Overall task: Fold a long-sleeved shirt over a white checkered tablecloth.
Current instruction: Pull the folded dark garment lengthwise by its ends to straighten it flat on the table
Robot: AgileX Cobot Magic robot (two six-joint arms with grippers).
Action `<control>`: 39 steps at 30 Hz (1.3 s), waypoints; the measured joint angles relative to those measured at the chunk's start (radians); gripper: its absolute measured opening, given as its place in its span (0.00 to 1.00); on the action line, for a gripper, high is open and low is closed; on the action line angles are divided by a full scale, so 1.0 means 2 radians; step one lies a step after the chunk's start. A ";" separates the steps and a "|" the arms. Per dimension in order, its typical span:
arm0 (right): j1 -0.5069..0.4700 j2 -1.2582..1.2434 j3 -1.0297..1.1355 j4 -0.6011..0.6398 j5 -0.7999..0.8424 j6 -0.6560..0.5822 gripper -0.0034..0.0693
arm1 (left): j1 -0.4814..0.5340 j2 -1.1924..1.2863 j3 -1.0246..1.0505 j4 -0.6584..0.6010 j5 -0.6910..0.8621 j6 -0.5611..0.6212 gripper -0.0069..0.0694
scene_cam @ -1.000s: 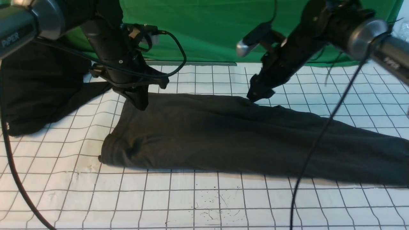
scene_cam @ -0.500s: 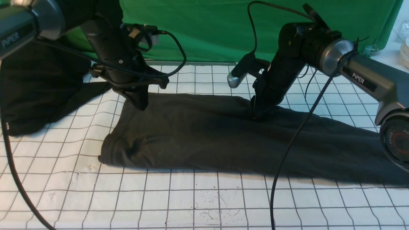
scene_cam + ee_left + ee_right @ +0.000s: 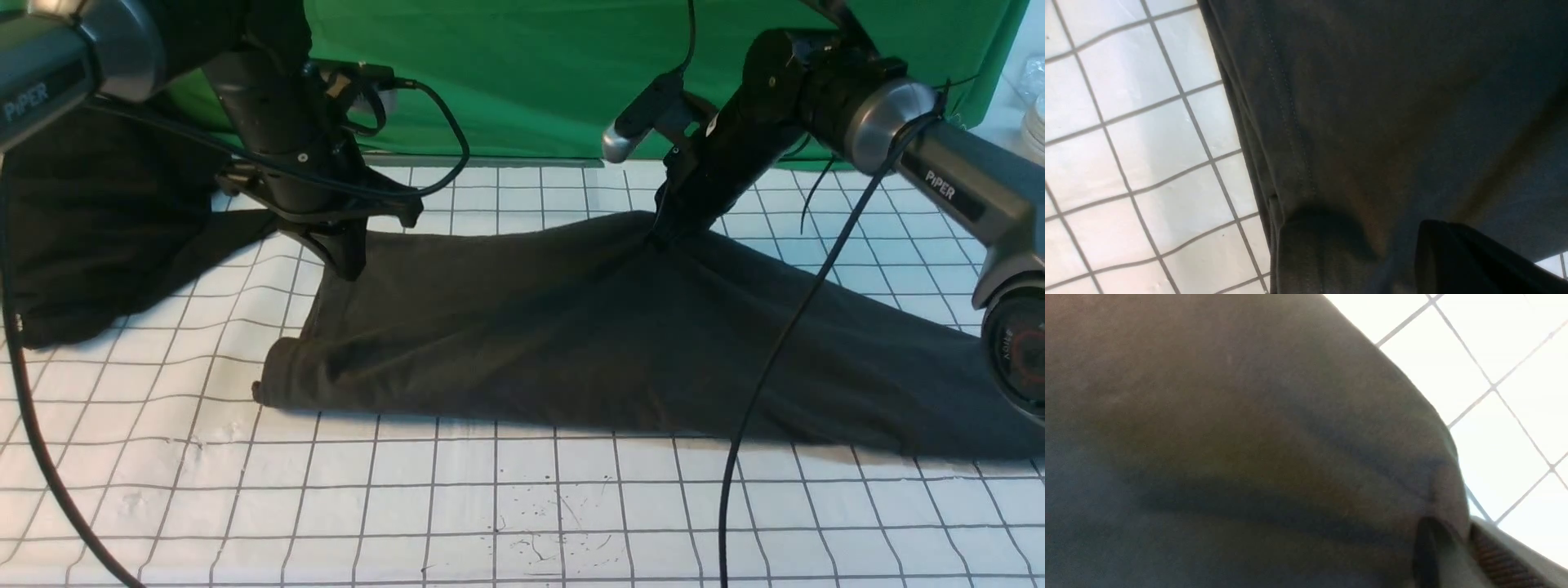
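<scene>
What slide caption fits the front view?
Left gripper hovers shut as right gripper pinches the dark charcoal-olive long-sleeved shirt by its far edge above the white checkered tablecloth.

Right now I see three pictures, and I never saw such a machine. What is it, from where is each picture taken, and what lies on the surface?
You see two robot arms, each ending in a two-fingered gripper. The wide picture is taken from between the arms, looking forward. The two close pictures come from cameras on the wrists, so they show mostly cloth. On the white checkered tablecloth lies a dark long-sleeved shirt. The left gripper hovers shut above it near one end. The right gripper pinches its far edge farther along and holds it raised like a tent. A blacker heap of cloth lies at the left; a green backdrop hangs behind.
</scene>
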 joint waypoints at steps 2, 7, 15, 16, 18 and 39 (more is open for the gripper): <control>0.000 0.006 0.000 0.000 -0.007 0.012 0.19 | 0.000 0.000 0.000 0.001 -0.002 -0.002 0.09; 0.000 0.010 0.000 -0.001 -0.008 0.062 0.61 | 0.000 0.000 0.000 0.062 -0.033 -0.061 0.09; 0.000 -0.064 0.000 -0.011 0.101 0.120 0.78 | 0.038 0.020 0.000 0.057 -0.096 -0.104 0.10; 0.000 -0.068 0.000 -0.014 0.104 0.121 0.77 | 0.041 0.023 0.000 0.055 -0.098 -0.104 0.10; 0.000 -0.096 0.000 -0.021 0.130 0.135 0.70 | 0.047 0.036 0.000 0.052 -0.122 -0.094 0.13; 0.000 -0.271 0.105 -0.105 0.156 0.166 0.06 | 0.046 0.137 -0.013 0.032 -0.279 -0.038 0.41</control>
